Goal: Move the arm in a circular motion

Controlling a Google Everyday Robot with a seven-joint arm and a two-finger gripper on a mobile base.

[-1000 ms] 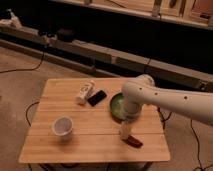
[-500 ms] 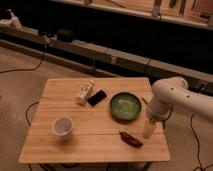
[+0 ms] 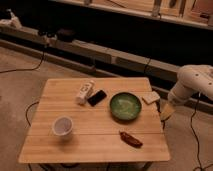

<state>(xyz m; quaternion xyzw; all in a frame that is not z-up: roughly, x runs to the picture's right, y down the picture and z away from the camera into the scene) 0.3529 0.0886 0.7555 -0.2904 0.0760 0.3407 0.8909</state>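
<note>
Beyond table [image 3: 95,137] edge | arm [image 3: 192,82] angled down | end effector [image 3: 167,111] (tan tip) hangs there | opening: cannot tell

White arm [image 3: 195,80] bent at right, tan hand [image 3: 167,112] hanging low, angled down-left.

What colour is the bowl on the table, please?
The bowl is green, camera view; the gripper hangs beside the table.

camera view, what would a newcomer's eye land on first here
The big white arm at the right edge stands out first, its tan gripper hanging just off the right side of the wooden table. Next comes the green bowl right of the table's middle, then the white cup near the front left.
</note>
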